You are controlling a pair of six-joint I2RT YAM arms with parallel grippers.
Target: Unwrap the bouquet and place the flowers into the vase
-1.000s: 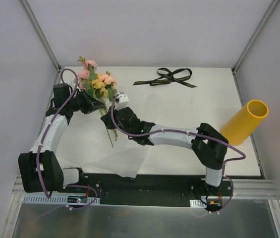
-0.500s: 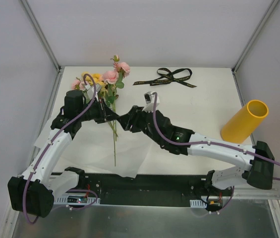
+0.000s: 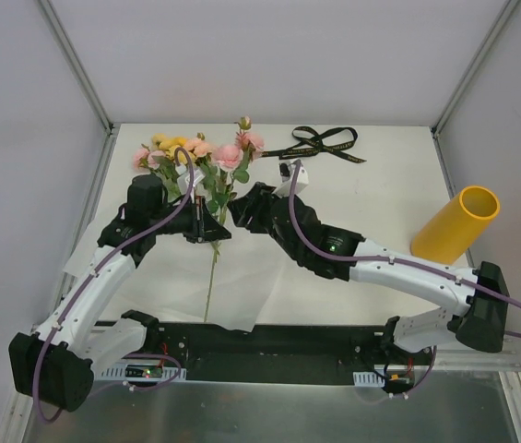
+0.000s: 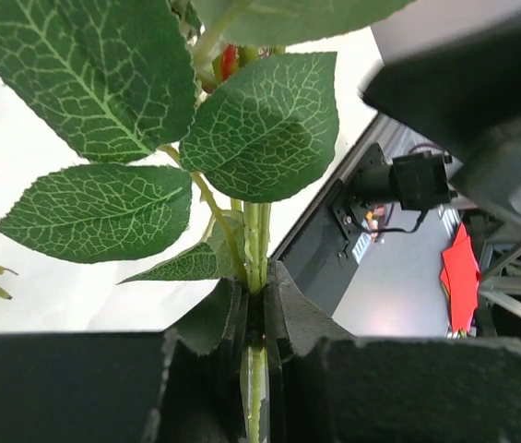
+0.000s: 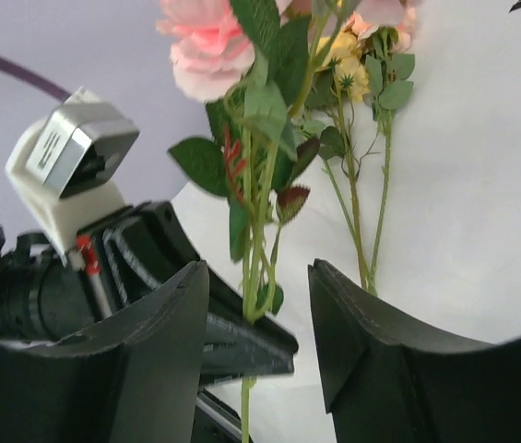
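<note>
Left gripper (image 4: 255,297) is clamped tight on the flowers (image 3: 226,157) partway down their stems, right gripper (image 5: 258,277) gaping loose with those stems showing in its gap.

So the flowers (image 3: 228,157) are unwrapped, vase (image 3: 454,226) off to the right
Pink and yellow blooms on leafy green stems, some pink ones pinched at the stems by the left gripper (image 3: 212,224); the vase is a plain yellow-orange tube standing well apart.

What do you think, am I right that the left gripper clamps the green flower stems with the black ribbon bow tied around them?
No: the top view shows the black ribbon bow lying on the table, apart from the green stems.
</note>
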